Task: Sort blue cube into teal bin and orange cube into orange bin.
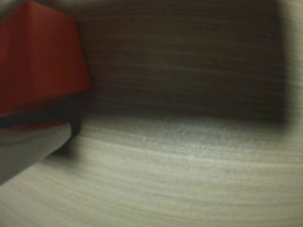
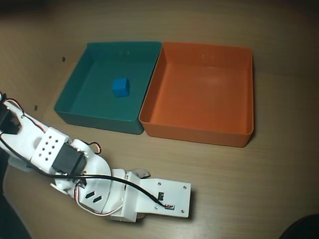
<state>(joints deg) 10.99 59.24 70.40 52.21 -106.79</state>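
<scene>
In the wrist view the orange cube fills the upper left, very close to the camera. It lies right against one white finger of my gripper; the other finger is out of frame. In the overhead view this cube and the jaws are hidden under the white arm, which is stretched low over the table in front of the bins. The blue cube lies on the floor of the teal bin. Beside it on the right, the orange bin holds nothing.
The two bins stand side by side with their walls touching, at the back of the wooden table. A dark object shows at the bottom right corner. Black cables run along the arm.
</scene>
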